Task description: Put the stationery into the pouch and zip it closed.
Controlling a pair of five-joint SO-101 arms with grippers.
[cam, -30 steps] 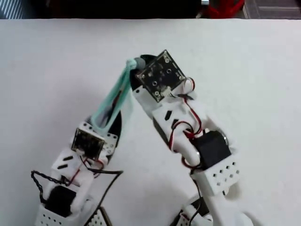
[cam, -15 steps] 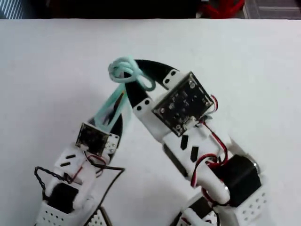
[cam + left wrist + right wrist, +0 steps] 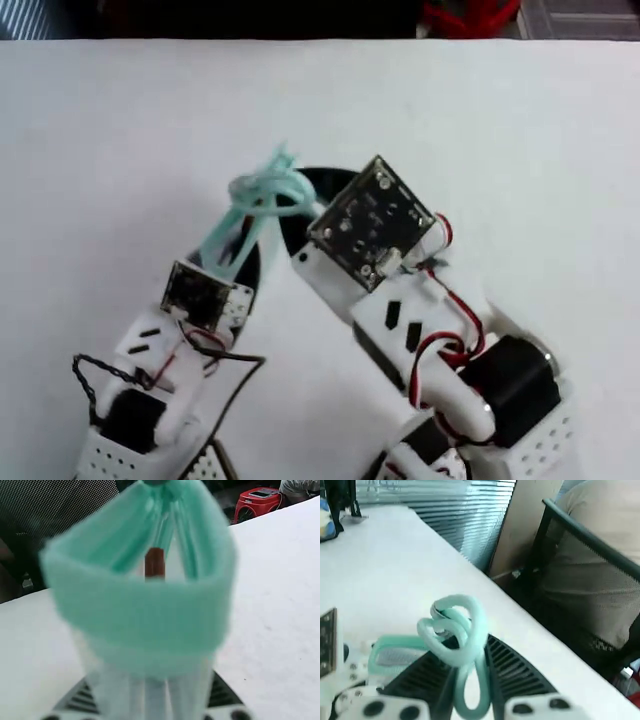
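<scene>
In the high view, a mint-green pouch (image 3: pixel 235 235) is seen over the white tabletop (image 3: pixel 520 130), a little toward 9 o'clock of the middle, with its length running from 7 o'clock up to 1 o'clock. Whether it rests on the surface cannot be told. Its 7 o'clock end is clenched in the left end effector (image 3: pixel 228 262), whose arm is set at the 7 o'clock corner of the view. At the pouch's 1 o'clock end a mint cord (image 3: pixel 262 190) is bunched into loops. This cord is grasped by the right end effector (image 3: pixel 292 200), which is placed on its 3 o'clock side, and the right arm is extended from 5 o'clock. In the left wrist view the pouch is shown end-on, with a mint band across clear walls, and a pen (image 3: pixel 154 562) with a red-brown section is seen inside it. In the right wrist view the cord's loops are seen just above two ribbed black fingers (image 3: pixel 420 675), and one strand is pinched in the narrow gap between them.
</scene>
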